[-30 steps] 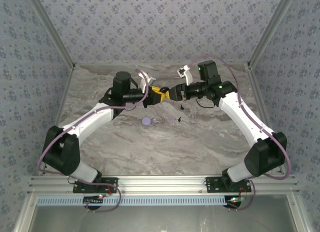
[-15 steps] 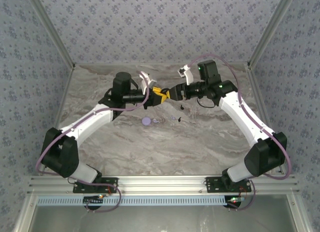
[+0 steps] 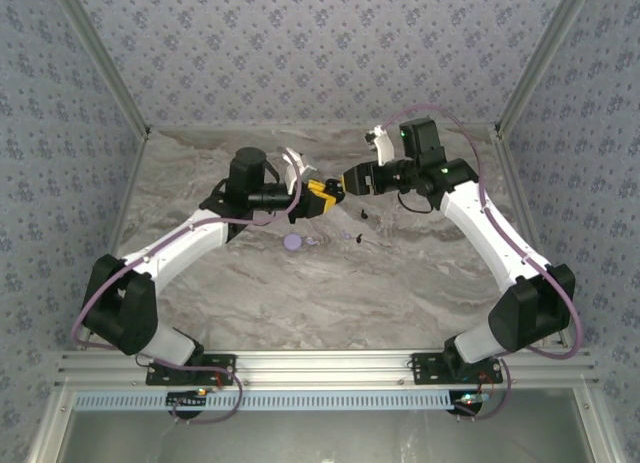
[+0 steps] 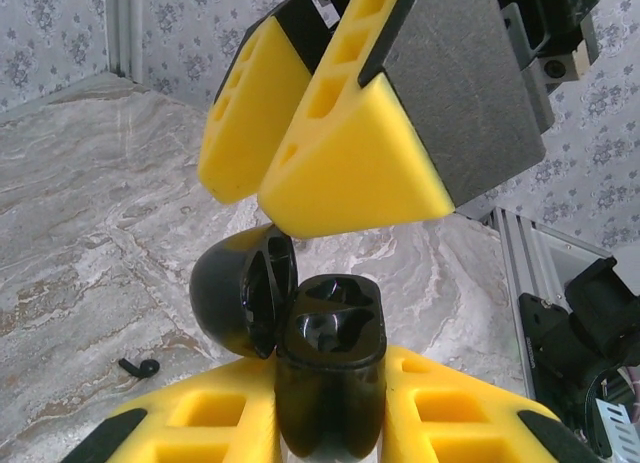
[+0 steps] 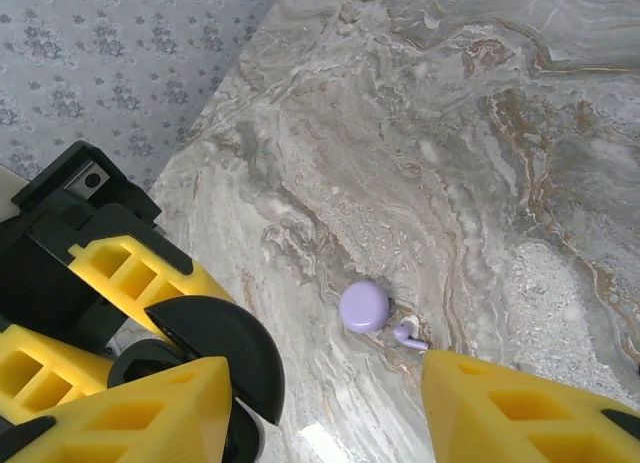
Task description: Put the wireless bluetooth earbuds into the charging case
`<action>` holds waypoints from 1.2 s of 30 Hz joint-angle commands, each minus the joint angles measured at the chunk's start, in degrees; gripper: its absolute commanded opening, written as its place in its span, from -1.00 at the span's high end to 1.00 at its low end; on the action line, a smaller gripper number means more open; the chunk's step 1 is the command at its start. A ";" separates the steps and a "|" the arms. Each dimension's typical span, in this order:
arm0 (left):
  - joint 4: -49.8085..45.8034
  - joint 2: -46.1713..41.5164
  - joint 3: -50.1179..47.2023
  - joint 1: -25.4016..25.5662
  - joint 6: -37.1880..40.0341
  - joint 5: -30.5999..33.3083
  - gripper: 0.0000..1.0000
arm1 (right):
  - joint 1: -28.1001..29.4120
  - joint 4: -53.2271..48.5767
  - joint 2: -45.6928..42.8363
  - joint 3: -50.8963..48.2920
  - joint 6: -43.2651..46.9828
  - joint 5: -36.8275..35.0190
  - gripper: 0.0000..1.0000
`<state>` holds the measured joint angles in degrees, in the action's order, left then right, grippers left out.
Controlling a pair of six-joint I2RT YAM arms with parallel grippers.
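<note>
My left gripper (image 4: 325, 428) is shut on a black charging case (image 4: 330, 353), held upright above the table (image 3: 300, 283). Its lid (image 4: 240, 293) is flipped open to the left, and two empty wells show in its top. My right gripper (image 4: 262, 188) hangs open just above the case, one fingertip (image 5: 140, 413) beside the lid (image 5: 215, 348), gripping nothing. On the marble below lies a lavender earbud (image 5: 407, 333) next to a small round lavender case (image 5: 363, 306). Two tiny black bits (image 3: 357, 235) lie to their right.
Patterned walls and aluminium posts close in the table on three sides. The lavender case (image 3: 293, 242) lies mid-table, below both grippers (image 3: 335, 190). A small black bit (image 4: 137, 366) lies on the marble under the held case. Open marble stretches toward the near edge.
My right gripper has drawn back a little to the right and up from the left gripper. The left gripper keeps its hold on the black case.
</note>
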<state>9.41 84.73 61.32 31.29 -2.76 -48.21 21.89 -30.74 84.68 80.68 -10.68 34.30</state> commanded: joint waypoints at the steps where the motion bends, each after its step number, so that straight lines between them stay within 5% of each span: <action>1: 1.05 -1.68 -0.41 0.36 1.43 -0.36 0.51 | -0.18 -1.27 -0.91 1.32 -0.74 -2.77 -0.11; 11: 10.96 -0.52 -6.57 -1.70 -5.96 3.03 0.51 | -4.26 -3.45 -1.74 -2.20 -4.73 -12.74 -0.13; 22: 13.92 -4.35 -11.87 -1.56 -9.58 5.44 0.52 | -8.04 -8.08 9.74 -2.91 -1.89 -12.31 -0.03; 36: 11.02 -8.97 -14.82 -0.15 -9.36 8.70 0.52 | -7.50 -10.71 30.58 8.20 0.50 -9.18 0.58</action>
<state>20.14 77.62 46.74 30.76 -11.94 -40.05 14.13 -38.54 112.49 85.43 -11.55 23.00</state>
